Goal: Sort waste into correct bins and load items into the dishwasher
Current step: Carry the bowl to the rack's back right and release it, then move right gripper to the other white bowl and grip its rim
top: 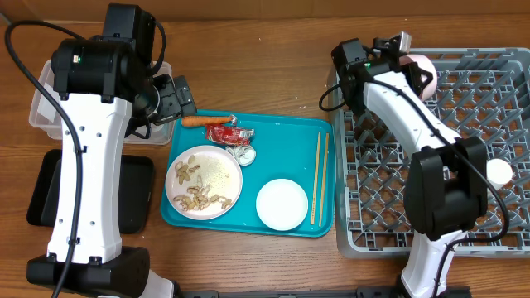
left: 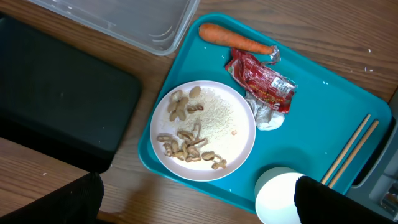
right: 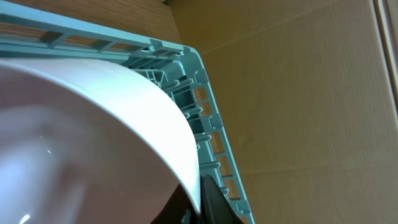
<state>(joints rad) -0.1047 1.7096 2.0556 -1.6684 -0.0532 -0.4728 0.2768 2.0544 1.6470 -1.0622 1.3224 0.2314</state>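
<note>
White bowl point(right: 81, 124) blocks right-wrist view — rack point(right: 198, 93) behind.

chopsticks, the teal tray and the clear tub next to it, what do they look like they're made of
The chopsticks look like wood or bamboo: pale tan, matte and thin. The teal tray looks like moulded plastic, smooth with a slight sheen and a rounded rim. The clear tub looks like translucent plastic: see-through and glossy, with glare streaks on its floor.

Robot lab setup, wooden table point(top: 273, 70)
</note>
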